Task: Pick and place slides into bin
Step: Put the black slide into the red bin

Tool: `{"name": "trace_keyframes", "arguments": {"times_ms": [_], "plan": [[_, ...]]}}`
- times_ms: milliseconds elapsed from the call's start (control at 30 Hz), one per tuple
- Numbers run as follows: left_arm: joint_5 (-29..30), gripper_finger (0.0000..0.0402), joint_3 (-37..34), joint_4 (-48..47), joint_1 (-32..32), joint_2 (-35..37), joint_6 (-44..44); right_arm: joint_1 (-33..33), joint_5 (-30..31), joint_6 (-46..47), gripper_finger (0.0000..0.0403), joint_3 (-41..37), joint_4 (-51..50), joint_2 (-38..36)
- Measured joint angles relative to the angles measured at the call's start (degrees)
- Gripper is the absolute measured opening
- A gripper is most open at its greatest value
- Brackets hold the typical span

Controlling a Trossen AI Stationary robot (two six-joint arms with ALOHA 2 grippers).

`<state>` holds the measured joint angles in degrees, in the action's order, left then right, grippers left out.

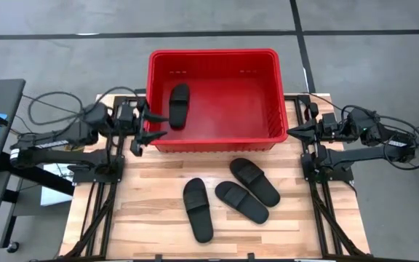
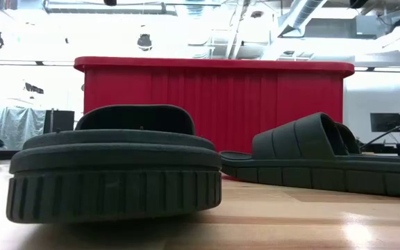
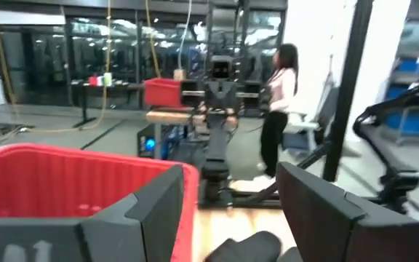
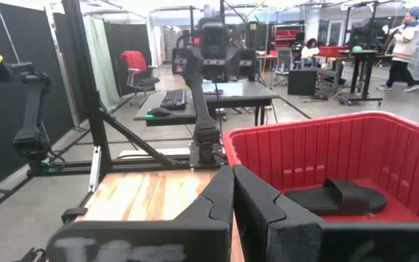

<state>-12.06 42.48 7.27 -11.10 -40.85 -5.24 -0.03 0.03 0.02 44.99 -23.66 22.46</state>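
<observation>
The red bin [image 1: 213, 98] stands at the table's far side. One black slide [image 1: 178, 105] lies on the bin's floor at its left; it also shows in the right wrist view [image 4: 340, 196]. Three black slides [image 1: 197, 209] [image 1: 241, 201] [image 1: 254, 181] lie flat on the wooden table nearer the front. My left gripper [image 1: 151, 125] is open and empty at the bin's left front corner. My right gripper [image 1: 295, 129] is shut and empty at the bin's right front corner.
The bin's rim [image 3: 86, 156] stands close before my left fingers. The right arm's base [image 3: 217, 145] shows across the table. People stand in the room beyond the table [image 3: 278, 102]. Bare wood [image 1: 144, 218] lies left of the slides.
</observation>
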Motion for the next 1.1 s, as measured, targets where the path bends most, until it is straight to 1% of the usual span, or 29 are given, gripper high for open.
{"name": "trace_keyframes", "arguments": {"times_ms": [67,167,300,400,500,700,767,933,1100], "plan": [[1.0,0.021,-3.5,4.0,2.0,1.4,-0.5,0.0,0.0,0.0,0.0,0.0,0.0,0.0],[3.6,0.021,-8.2,7.4,4.7,3.2,-0.7,0.0,0.0,0.0,0.0,0.0,0.0,0.0],[9.0,0.021,-13.1,8.3,7.9,5.1,-2.7,0.0,0.0,0.0,0.0,0.0,0.0,0.0],[10.4,0.021,-16.3,9.1,9.7,6.0,-4.5,0.0,0.0,0.0,0.0,0.0,0.0,0.0],[10.3,0.021,-18.7,9.7,11.3,7.0,-7.5,0.0,0.0,0.0,0.0,0.0,0.0,0.0],[6.4,0.021,-22.1,10.3,14.4,10.0,-13.8,0.0,0.0,0.0,0.0,0.0,0.0,0.0],[6.3,0.021,-22.2,10.2,15.6,11.0,-13.8,0.0,0.0,0.0,0.0,0.0,0.0,0.0],[6.5,0.0211,-22.2,9.3,17.0,14.8,-9.8,0.0,0.0,0.0,0.0,0.0,0.0,0.0],[6.9,0.0211,-22.2,1.7,17.1,19.8,-7.0,0.0,0.0,0.0,0.0,0.0,0.0,0.0]]}}
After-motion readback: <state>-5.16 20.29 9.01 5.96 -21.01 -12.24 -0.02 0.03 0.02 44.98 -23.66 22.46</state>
